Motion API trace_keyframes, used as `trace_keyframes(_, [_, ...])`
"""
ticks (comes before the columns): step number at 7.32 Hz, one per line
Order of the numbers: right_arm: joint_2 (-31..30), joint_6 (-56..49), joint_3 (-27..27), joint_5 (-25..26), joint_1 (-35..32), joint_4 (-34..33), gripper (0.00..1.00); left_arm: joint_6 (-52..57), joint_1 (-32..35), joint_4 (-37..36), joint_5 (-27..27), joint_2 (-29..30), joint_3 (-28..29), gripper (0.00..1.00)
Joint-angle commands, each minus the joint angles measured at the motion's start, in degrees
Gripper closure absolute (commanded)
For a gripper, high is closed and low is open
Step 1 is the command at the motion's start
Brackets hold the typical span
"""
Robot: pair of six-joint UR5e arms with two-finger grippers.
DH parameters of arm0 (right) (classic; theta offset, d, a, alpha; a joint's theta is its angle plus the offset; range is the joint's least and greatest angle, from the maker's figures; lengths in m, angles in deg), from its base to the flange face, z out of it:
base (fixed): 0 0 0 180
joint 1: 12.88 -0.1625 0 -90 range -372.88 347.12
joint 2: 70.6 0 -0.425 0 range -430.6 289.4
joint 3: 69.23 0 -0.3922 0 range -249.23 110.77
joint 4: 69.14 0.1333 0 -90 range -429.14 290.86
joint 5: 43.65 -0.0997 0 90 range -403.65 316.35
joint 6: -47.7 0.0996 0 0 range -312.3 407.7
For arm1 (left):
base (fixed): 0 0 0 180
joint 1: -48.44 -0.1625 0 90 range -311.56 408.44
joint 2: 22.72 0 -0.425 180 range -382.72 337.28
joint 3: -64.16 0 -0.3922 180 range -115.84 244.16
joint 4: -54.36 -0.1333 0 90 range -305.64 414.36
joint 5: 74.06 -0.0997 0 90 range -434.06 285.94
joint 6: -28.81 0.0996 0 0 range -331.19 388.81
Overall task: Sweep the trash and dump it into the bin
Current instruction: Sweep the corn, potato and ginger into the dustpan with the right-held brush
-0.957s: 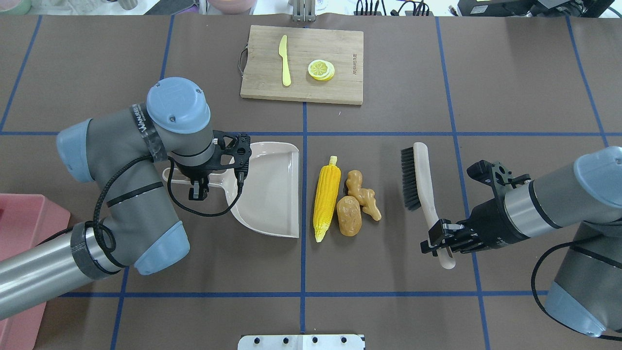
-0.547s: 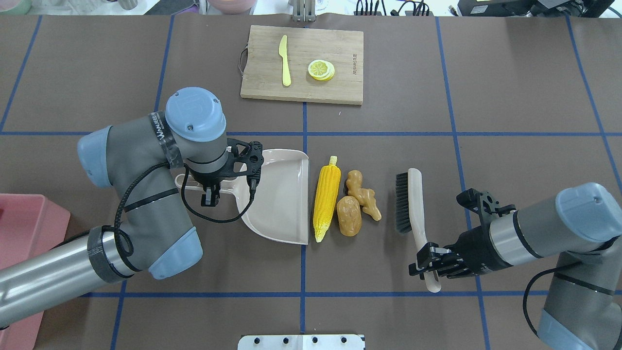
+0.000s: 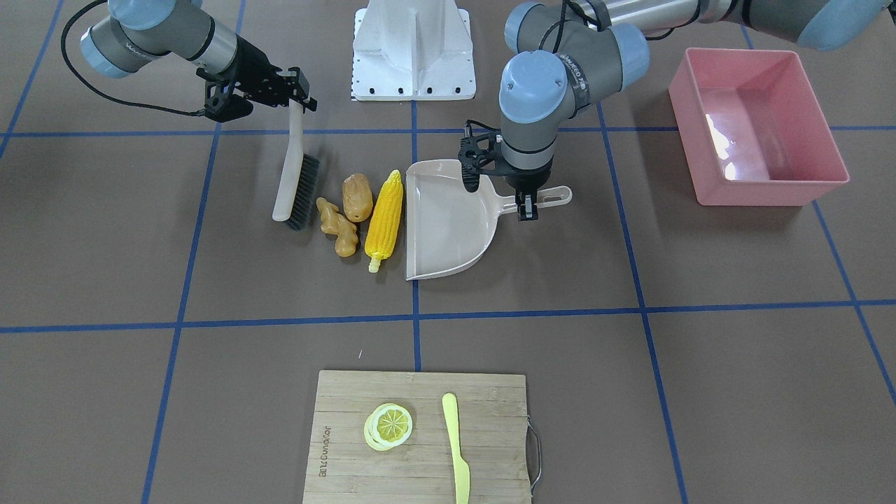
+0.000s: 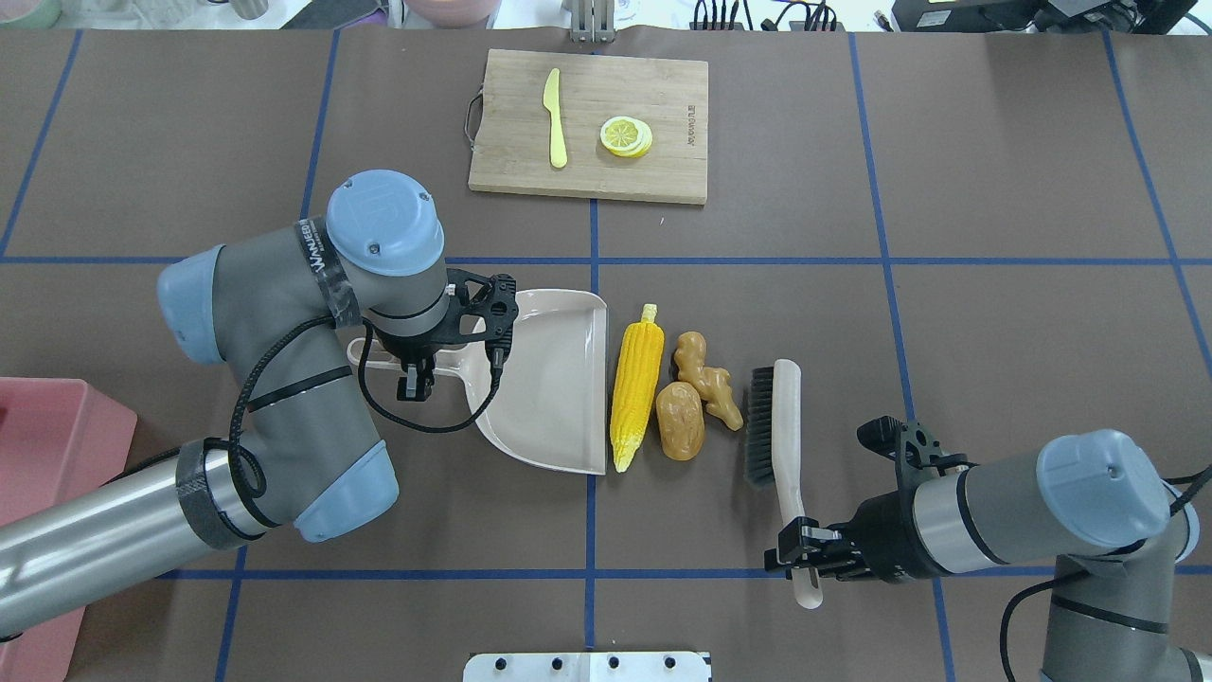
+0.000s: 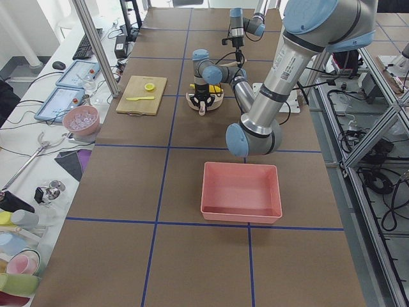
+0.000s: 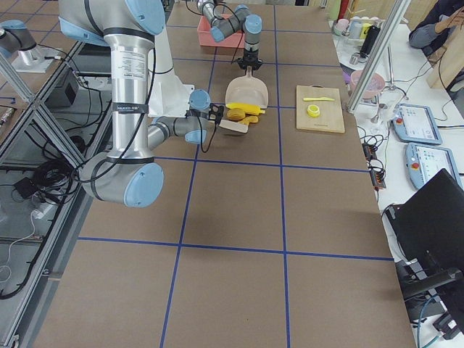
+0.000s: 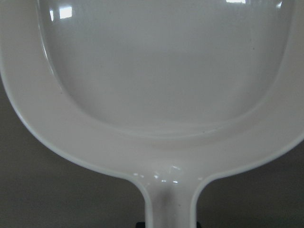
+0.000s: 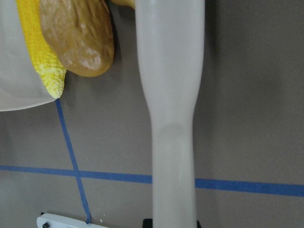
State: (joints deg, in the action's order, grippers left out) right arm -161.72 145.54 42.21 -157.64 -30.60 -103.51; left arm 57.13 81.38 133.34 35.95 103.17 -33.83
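- Yellow corn cob point(image 4: 636, 393) lies lengthways along the open lip of the dustpan point(image 4: 559, 379), touching it or all but; I cannot tell which.
- Brown potato point(image 4: 681, 421) sits just past the corn on the side away from the dustpan, and the ginger root point(image 4: 708, 377) is tucked in beside it, one step further out.
- All three are on the surface and none is in the dustpan, so I'd call this the very start of the sweep.
- Now the brush point(image 4: 772, 417): its bristles face the dustpan from just beyond the ginger, too close to judge contact.
- The right gripper point(image 4: 803, 559) has its fingers clamped on the brush's handle end.
- The left gripper point(image 3: 526, 203) has its fingers closed on the dustpan's handle, opposite the lip.
- To do it well, push straight at the lip with the bristles low and the brush parallel to the corn, so the cob goes in broadside instead of pivoting.
- The left arm should brace the dustpan with its lip pressed down, or the corn may shove it back or slip underneath.
- Go slowly: these rounded toys could roll, and the corn's pale tip is level with a corner of the lip, which looks like an easy escape.
- The pink bin point(image 3: 770, 192) waits well apart, out beyond the dustpan's handle side, for the dump that comes later.
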Motion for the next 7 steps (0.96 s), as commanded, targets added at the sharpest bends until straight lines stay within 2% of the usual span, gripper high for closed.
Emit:
trace_keyframes(1, [1.63,0.08,-0.51,1.41,2.15,0.01,1.0,-0.1,-0.06,1.88,-0.06,-0.64,0.08,1.0])
trace_keyframes(4, [3.91,-0.54,-1.92,1.32,2.43,-0.17,1.0,-0.1,-0.15,1.89,-0.06,-0.73,0.17,1.0])
trace_keyframes(7, [8.48,-0.72,-5.52,1.41,1.99,-0.43,1.0,-0.01,-0.15,1.89,-0.06,-0.73,0.44,1.0])
